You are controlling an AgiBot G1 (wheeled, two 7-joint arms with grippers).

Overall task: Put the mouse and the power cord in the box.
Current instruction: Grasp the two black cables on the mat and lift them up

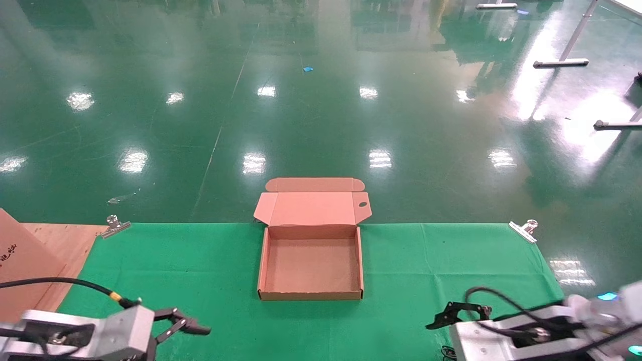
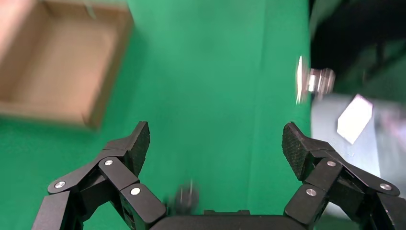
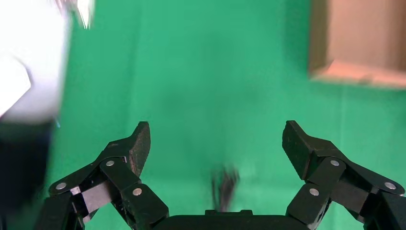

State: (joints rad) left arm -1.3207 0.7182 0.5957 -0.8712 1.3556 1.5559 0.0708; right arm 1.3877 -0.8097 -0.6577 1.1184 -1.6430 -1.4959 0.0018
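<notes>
We see the box (image 1: 311,265) in the middle of the green cloth (image 1: 200,271), its tray empty and its lid (image 1: 313,208) folded back toward the far edge, a small dark hole near one corner of the lid. We find the mouse, blurred, in the left wrist view and the power cord in the right one.

Our left gripper (image 1: 183,325) hovers low over the cloth at the near left, well apart from the box, its fingers (image 2: 136,143) spread wide with nothing between them; its wrist view shows the box (image 2: 62,72) off to one side and the mouse on the cloth (image 2: 215,96) beneath. Our right gripper (image 1: 454,313) sits at the near right, also clear of the box, its fingers (image 3: 136,143) likewise spread wide and empty over the cloth (image 3: 201,72), with a corner of the box (image 3: 359,43) in its view.

Two metal clips (image 1: 114,225) pin the cloth at its far corners. At the far left a cardboard sheet (image 1: 20,260) lies on bare wood (image 1: 65,240). Beyond lies a glossy green floor (image 1: 321,100).
</notes>
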